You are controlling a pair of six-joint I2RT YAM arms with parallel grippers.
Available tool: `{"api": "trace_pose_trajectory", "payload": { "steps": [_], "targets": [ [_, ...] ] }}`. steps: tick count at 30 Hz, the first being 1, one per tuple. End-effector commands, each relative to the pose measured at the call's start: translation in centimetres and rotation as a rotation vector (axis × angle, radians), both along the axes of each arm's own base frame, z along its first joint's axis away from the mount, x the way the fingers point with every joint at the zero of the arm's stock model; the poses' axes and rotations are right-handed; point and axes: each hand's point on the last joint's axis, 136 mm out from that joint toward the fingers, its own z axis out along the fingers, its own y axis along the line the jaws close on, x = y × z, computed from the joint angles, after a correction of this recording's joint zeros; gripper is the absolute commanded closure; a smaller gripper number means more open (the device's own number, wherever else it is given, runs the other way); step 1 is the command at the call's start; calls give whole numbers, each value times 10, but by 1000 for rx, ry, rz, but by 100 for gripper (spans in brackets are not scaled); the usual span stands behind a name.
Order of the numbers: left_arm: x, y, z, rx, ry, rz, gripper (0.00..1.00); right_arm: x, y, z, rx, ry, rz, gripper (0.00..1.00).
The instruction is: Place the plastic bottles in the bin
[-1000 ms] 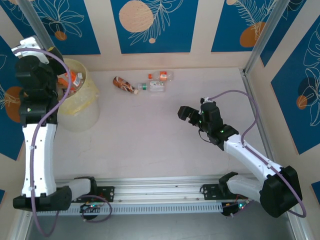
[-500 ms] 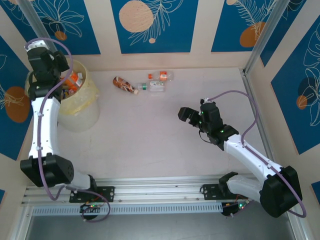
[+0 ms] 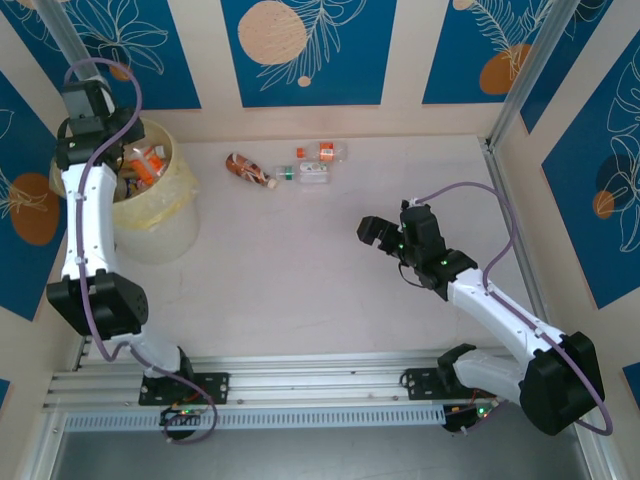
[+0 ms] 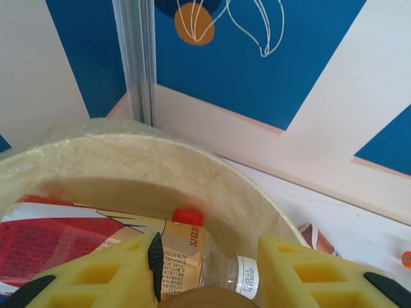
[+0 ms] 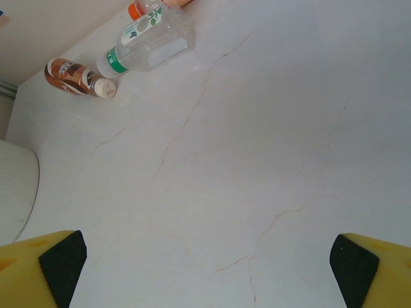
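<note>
Bottles already lie piled inside the bin, which stands in the far left corner of the table, tight against the back wall and a metal post. Your left claw hangs at the bin's far rim with its yellow fingers parted. Under the gap a red-and-tan-labelled bottle lies lengthwise; you cannot tell whether the fingers touch it. The bin's curved wall closes in right ahead of the claw, leaving little room on that side.

Three bottles wait on the table close to the back wall: a brown bottle nearest the bin, a clear bottle just beside it, and an orange-labelled bottle nearest the wall.

Your right claw sits over the right half of the table, fingers spread wide with nothing between them. Bare tabletop stretches from it to the three bottles. Along the right side the table ends at a metal rail by the side wall, near your right arm.
</note>
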Motion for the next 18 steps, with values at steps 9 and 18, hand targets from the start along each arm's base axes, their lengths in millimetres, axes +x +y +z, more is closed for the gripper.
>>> {"api": "trace_pose_trajectory", "payload": {
  "steps": [9, 18],
  "targets": [
    [10, -23, 7, -77, 56, -129, 0, 2, -7, 8, 7, -2, -50, 0],
    [-7, -3, -39, -114, 136, 29, 0, 2, -8, 5, 2, 11, -61, 0]
  ]
}}
